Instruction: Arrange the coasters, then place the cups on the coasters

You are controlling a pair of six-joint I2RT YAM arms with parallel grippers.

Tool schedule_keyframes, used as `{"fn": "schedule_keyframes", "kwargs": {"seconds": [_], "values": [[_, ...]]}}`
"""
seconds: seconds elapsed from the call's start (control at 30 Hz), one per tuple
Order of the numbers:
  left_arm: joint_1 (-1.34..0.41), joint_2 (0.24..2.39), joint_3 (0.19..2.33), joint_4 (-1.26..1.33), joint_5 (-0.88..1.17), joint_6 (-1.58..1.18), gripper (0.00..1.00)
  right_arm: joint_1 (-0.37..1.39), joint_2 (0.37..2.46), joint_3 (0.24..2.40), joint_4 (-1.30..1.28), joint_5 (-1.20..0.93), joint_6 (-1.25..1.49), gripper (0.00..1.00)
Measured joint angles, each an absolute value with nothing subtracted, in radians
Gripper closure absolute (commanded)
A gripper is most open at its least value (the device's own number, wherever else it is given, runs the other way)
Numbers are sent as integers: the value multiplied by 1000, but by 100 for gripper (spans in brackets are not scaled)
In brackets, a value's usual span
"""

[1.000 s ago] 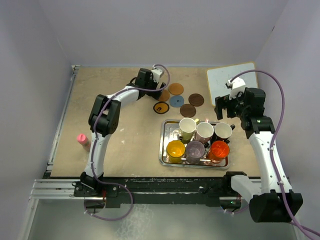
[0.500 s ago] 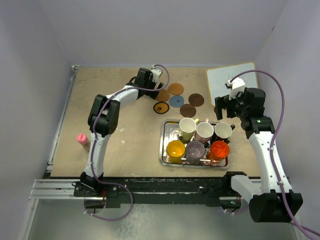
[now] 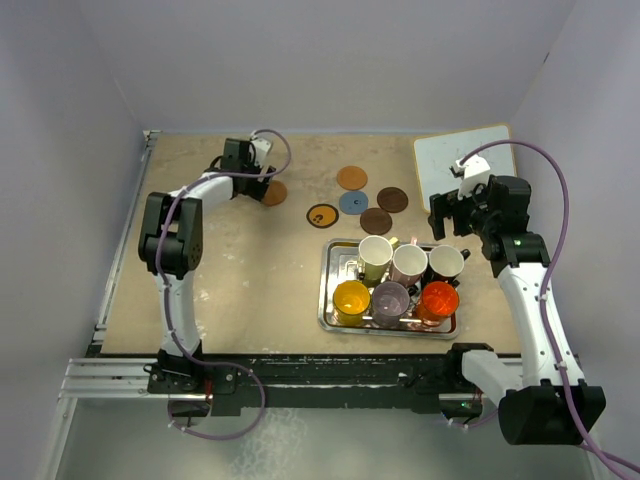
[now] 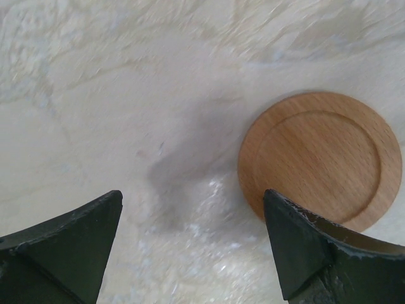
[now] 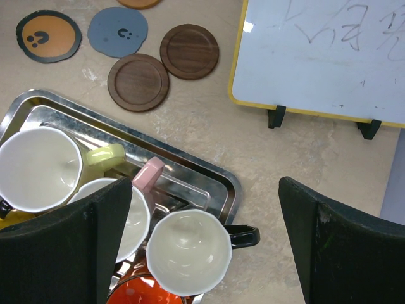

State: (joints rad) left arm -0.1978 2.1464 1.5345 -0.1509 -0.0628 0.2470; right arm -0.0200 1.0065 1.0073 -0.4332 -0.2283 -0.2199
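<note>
Left gripper (image 4: 193, 209) sits in the upper left of the top view, jaws spread wide and holding nothing; an orange-brown round wooden coaster (image 4: 319, 161) lies flat on the pale tabletop (image 4: 95, 95), just beside the finger (image 4: 304, 253) at the wrist view's lower right; right gripper (image 5: 201, 190) gapes fully too, empty, hovering over the upper right corner of the rectangular steel tray (image 3: 325, 290); six small handled mugs (image 3: 391, 298) crowd that tray, lower centre; five other round coasters (image 3: 353, 202) cluster just above it, centre frame.
</note>
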Motion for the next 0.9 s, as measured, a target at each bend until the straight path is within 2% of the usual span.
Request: {"fn": "schedule_keyframes", "kwargs": {"seconds": [0.23,0.5,0.73,0.9], "values": [[-175,2081,1459,-174,-97,292,11,-20,1007,1007,-432,-229,-221,0],[-173,2072,1483,-217,-77,260,9,-20,1007,1007,-430,-229,-223,0],[-247,2086,1633,-192,-50,196,8,-20,1007,1007,-427,-229,-234,0],[-345,2177,1798,-167,-23,149,8,-20,1007,1007,-427,-228,-240,0]]}}
